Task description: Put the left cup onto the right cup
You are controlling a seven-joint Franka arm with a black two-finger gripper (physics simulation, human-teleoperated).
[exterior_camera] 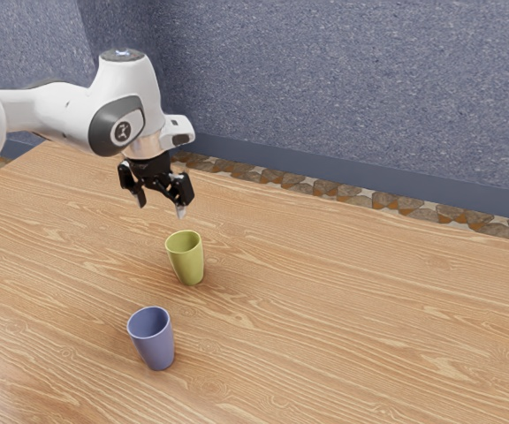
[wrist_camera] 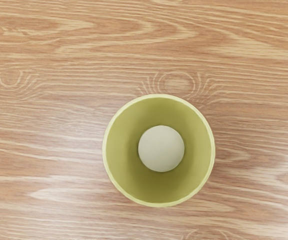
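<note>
Exterior view showed the gripper in the upper left of the frame, its 2 fingers apart and holding nothing, hanging above the green cup. That cup stood upright near the frame's centre. The purple cup stood upright lower in the frame, apart from the green one. Wrist view looked straight down into the green cup, which was empty and almost directly under the hand.

The step in hand looked like the reach for the green cup. To do it well, the hand would need to descend straight, set 1 finger inside the rim and 1 outside, then close on the wall without tipping it.

The wooden table was smooth and grained. A blue-grey wall rose behind it, with a strip of pebbles at its foot.
</note>
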